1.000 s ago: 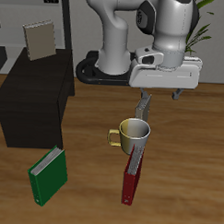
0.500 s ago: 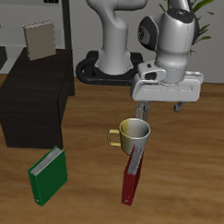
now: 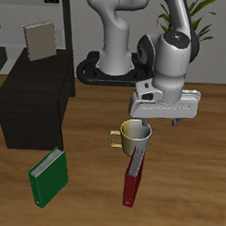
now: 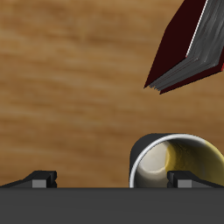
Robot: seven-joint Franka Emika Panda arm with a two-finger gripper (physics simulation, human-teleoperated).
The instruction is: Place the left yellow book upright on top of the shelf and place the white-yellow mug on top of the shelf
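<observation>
Your workspace is a wood-grain table (image 3: 86,132), with green plant leaves (image 3: 189,11) showing at the back of the room behind the arm. Starting at the far side of the exterior view, the shelf (image 3: 32,97) sits as a dark boxy block on the table, and the left yellow book (image 3: 38,37) stands upright on its flat top, toward the back. Just in front of the shelf, nearer the table's front edge, a green book (image 3: 47,175) rests tilted on the wood.

Moving across, you reach the white-yellow mug (image 3: 134,136) — upright on the table, its yellow handle pointing toward the shelf side, nothing visible inside it in the wrist view but its yellowish wall. A red book (image 3: 132,178) lies touching or just beside the mug on the side nearer the front edge; the wrist view shows its dark red cover and grey page edges.

Your gripper (image 3: 161,115) hangs directly over the mug's far rim. Its fingers (image 4: 42,178) are spread wide apart, gripping nothing — the mug's rim sits between them in the wrist view.
</observation>
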